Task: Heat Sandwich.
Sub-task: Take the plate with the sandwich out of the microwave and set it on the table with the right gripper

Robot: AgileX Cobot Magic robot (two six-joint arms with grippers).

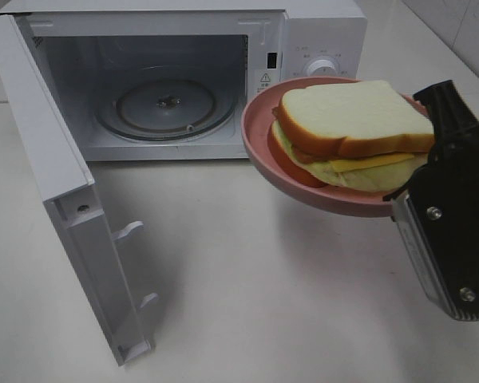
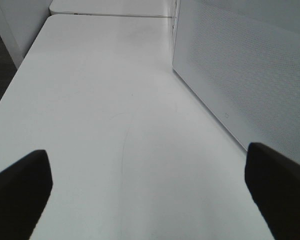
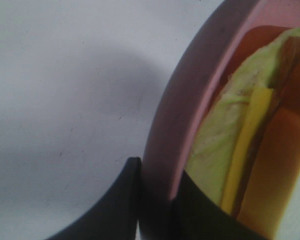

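Exterior high: microwave [image 1: 176,80], door open, cavity empty; sandwich [image 1: 355,132] on plate [image 1: 259,132], held aloft beside the opening by right claw [image 1: 419,187]. Loading and heating remain.

Left wrist: left claw [image 2: 147,180] spread wide, empty, over desk [image 2: 115,100].

Right wrist: claw pinching plate rim.

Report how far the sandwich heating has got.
Done: the microwave door stands open and the turntable is bare. In hand: the right gripper pinches the pink plate's rim, holding the sandwich in the air before the opening. The left gripper hangs open, empty. Left: plate in, door shut, heating started.
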